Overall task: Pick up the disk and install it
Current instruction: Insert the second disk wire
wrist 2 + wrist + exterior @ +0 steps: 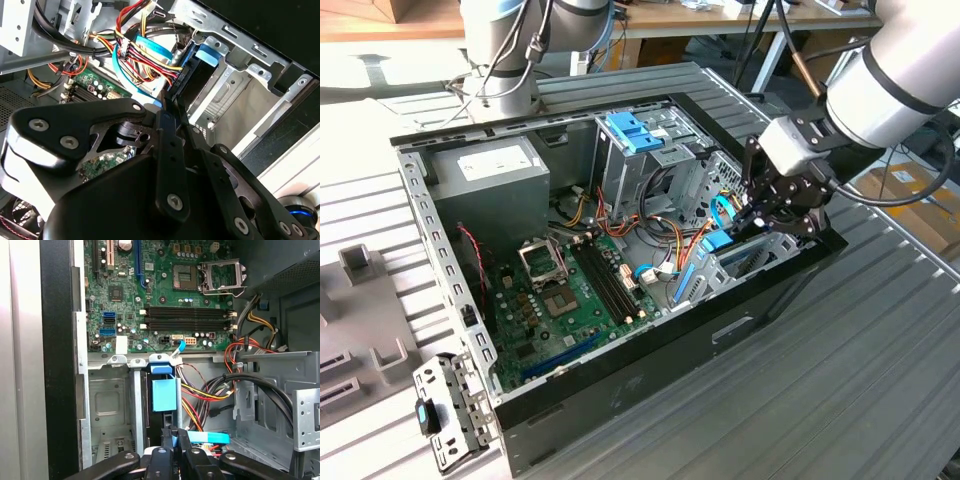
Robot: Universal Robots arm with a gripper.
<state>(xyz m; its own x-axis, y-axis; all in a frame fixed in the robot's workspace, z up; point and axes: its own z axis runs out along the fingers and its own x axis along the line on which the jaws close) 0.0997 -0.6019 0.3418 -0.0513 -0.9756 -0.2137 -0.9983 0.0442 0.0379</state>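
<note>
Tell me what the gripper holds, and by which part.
Cannot be told: the gripper is at the near end of the disk, which stands on edge in the drive bay.

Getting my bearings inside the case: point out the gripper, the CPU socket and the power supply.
gripper (pixel 175 436), first wrist view, between its fingertips.
CPU socket (pixel 186 276), first wrist view, its middle.
power supply (pixel 492 160), exterior view, its white sticker.
</note>
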